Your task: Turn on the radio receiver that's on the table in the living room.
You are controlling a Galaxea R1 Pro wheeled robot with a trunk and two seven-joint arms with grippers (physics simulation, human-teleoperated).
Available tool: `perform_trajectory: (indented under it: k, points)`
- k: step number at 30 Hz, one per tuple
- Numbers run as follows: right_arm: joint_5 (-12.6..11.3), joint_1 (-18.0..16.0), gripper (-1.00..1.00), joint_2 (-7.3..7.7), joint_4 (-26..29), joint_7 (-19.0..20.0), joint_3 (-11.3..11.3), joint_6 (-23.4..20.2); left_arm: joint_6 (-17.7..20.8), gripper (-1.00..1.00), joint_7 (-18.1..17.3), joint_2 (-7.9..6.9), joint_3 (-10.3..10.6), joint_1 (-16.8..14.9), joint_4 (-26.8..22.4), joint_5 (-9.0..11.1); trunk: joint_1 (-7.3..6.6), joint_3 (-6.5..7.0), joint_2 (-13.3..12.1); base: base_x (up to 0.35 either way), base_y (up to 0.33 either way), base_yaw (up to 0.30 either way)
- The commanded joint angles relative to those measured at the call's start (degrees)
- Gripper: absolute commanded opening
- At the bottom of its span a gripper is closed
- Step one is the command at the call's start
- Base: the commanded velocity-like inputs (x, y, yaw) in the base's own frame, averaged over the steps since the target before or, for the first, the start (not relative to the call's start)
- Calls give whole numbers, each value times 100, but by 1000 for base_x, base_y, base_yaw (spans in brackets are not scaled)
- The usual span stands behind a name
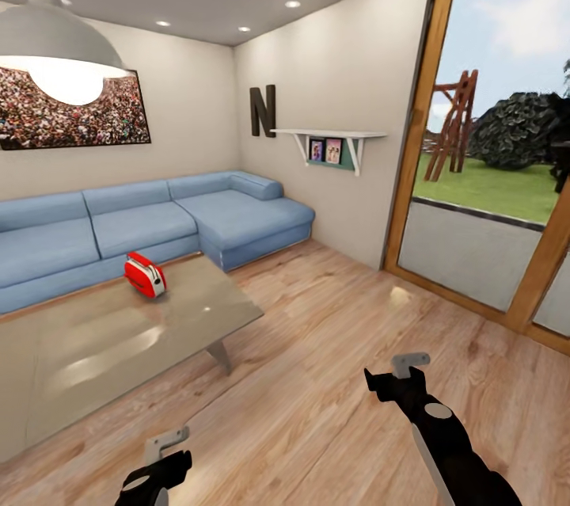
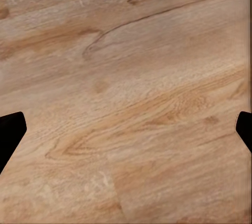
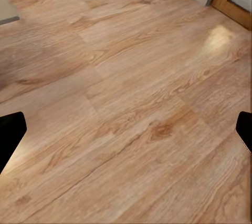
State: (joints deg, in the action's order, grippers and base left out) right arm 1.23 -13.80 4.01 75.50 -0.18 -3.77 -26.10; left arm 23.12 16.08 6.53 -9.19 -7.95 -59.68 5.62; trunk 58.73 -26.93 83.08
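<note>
Head view: one radio receiver [image 1: 145, 275] stood near far edge of one table [image 1: 95, 348]; red body, white side, red top handle. One blue sofa [image 1: 158, 221] behind table. Two grippers low over wood floor [image 1: 332, 332]: left gripper [image 1: 166, 443], right gripper [image 1: 410, 363]; finger spacing unclear here.

Left wrist view: two dark fingertips [image 2: 10, 134] wide apart, nothing between.

Right wrist view: fingertips [image 3: 10, 134] wide apart over floor.

1. The radio receiver [image 1: 145, 275] stands on the table [image 1: 95, 355], near its far edge.
2. The sofa [image 1: 150, 225] runs just behind the table's far edge, against the wall.
3. A shelf [image 1: 328, 135] hangs on the wall right of the sofa.
</note>
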Motion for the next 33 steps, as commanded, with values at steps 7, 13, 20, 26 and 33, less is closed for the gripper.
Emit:
perform_trajectory:
  k: [7,13,20,26,33]
  points:
    - [0,0,100,2,0,0,2,0,-2,100,-2,-18,0,3,5,4,0,0,0,241,-226,0]
    - [0,0,100,1,0,0,-1,0,-48,100,1,20,25,4,-9,20,-44,36,-80,33,-32,0]
    - [0,0,100,0,0,0,-1,0,-46,100,0,23,32,3,-9,-11,-198,162,-361,2,-1,0]
    - [0,0,100,-2,0,0,-1,0,-51,100,9,24,28,4,-9,-21,-329,269,-602,31,-1,0]
    - [0,0,100,-1,0,0,-1,0,-31,100,15,32,32,0,-9,-21,-483,395,-882,261,-108,0]
